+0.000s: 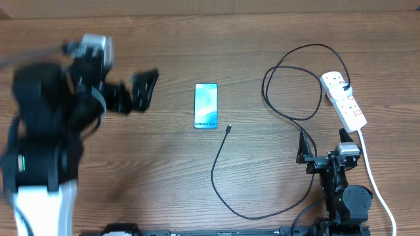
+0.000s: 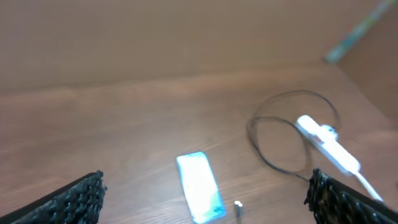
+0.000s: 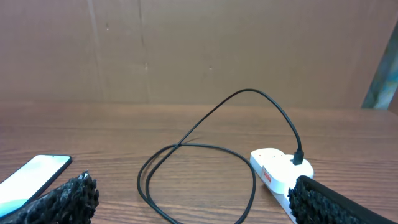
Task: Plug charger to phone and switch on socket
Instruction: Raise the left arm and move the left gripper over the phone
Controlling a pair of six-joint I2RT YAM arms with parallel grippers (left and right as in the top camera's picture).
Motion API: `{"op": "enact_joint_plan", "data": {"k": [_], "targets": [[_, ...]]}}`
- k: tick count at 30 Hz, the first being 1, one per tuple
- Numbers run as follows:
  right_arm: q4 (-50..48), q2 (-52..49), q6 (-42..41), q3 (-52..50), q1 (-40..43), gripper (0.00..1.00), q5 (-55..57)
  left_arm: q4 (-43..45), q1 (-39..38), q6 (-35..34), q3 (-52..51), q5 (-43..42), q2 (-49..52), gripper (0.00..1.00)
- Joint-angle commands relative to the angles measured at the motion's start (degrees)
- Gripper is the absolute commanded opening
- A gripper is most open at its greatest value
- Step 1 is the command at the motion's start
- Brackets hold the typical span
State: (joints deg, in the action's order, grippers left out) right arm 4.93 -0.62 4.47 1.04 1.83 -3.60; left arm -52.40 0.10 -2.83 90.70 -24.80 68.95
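The phone (image 1: pixel 205 105) lies flat at the table's middle with its light blue screen up. Just right of its near edge rests the charger's connector tip (image 1: pixel 228 129); the black charger cable (image 1: pixel 218 190) curves along the front and loops up to the white socket (image 1: pixel 342 98) at the right. My left gripper (image 1: pixel 143 90) hovers open left of the phone, blurred. In the left wrist view the phone (image 2: pixel 199 186) and tip (image 2: pixel 237 207) show between the fingers (image 2: pixel 71 202). My right gripper (image 1: pixel 323 143) stands open below the socket, with the socket (image 3: pixel 277 171) and cable loop (image 3: pixel 205 146) ahead of it.
A thick white cord (image 1: pixel 374 180) runs from the socket down the right side past the right arm's base (image 1: pixel 348 196). A black plug (image 3: pixel 300 158) sits in the socket. A brown wall (image 3: pixel 199 50) stands behind the table.
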Motion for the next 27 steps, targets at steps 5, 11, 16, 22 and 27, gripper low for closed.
{"op": "enact_joint_plan", "data": {"k": [5, 11, 16, 22, 27], "targets": [[-0.3, 0.5, -0.1, -0.6, -0.2, 1.0, 0.5, -14.9, -6.7, -7.7, 23.7, -2.0, 22.7, 1.0], [-0.3, 0.5, -0.1, -0.6, -0.2, 1.0, 0.5, -31.3, -16.7, -13.6, 38.5, 11.1, 39.2, 1.0], [-0.3, 0.5, -0.1, -0.6, -0.2, 1.0, 0.5, -36.9, -22.0, -21.7, 42.7, 26.1, 48.4, 1.0], [-0.3, 0.5, -0.1, -0.6, -0.2, 1.0, 0.5, -32.3, -24.8, -25.1, 42.6, 27.3, 54.9, 1.0], [-0.3, 0.5, -0.1, -0.6, -0.2, 1.0, 0.5, -31.7, -24.9, -25.1, 42.6, 23.2, 58.9, 1.0]]}}
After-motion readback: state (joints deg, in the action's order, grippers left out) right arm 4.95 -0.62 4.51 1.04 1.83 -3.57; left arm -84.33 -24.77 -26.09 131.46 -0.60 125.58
